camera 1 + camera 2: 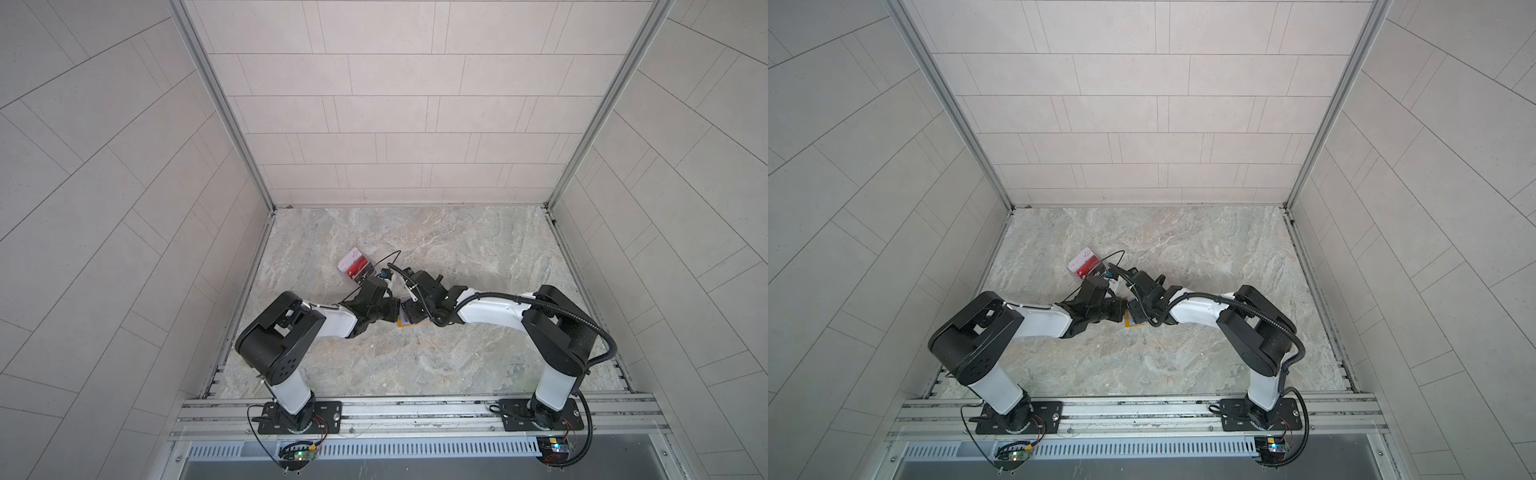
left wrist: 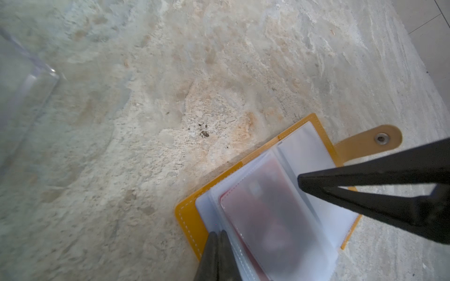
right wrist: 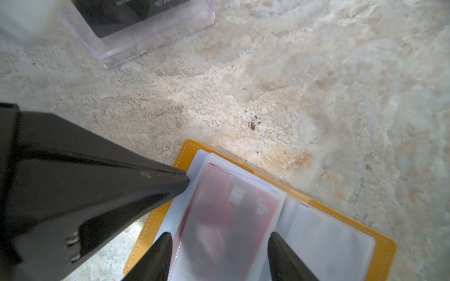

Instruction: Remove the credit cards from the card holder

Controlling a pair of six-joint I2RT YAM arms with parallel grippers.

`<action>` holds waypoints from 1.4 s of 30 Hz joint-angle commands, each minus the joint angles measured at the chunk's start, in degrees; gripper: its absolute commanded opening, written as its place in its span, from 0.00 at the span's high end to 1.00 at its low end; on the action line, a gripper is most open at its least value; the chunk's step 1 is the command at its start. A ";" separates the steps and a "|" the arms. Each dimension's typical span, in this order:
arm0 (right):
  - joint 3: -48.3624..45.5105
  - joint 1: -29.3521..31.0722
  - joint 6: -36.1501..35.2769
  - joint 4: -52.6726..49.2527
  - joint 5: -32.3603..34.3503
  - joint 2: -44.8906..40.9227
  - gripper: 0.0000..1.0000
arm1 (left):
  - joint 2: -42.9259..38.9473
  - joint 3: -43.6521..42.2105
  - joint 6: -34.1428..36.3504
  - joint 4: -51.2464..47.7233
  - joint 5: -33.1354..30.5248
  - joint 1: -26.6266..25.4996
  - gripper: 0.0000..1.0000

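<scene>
the yellow card holder (image 2: 187, 219) lies open on the counter (image 2: 170, 97) near a clear box (image 3: 170, 36). left jaws are clenched at its sleeve edge (image 3: 198, 163); right jaws stand released, straddling a red card (image 3: 219, 194) inside a sleeve.

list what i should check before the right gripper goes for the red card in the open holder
1. card holder open on the table: ok
2. left gripper shut, tips at the edge of the sleeves: ok
3. right gripper open, fingers either side of the red card: ok
4. red card out of its sleeve: not ok, inside
5. left gripper actually pinning the card holder: cannot tell
6. more cards under this sleeve: cannot tell
</scene>
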 commanded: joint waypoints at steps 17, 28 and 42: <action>1.03 0.63 0.40 -1.68 4.44 4.21 0.42 | 0.65 -2.06 -0.07 1.35 -0.12 0.02 1.00; 1.30 -0.31 1.07 -2.73 5.89 3.68 0.51 | 1.26 -1.86 0.89 0.91 0.83 0.02 1.00; 3.33 -1.06 -0.29 -7.80 13.34 2.25 0.51 | 1.38 -1.85 1.78 0.65 1.32 0.02 1.00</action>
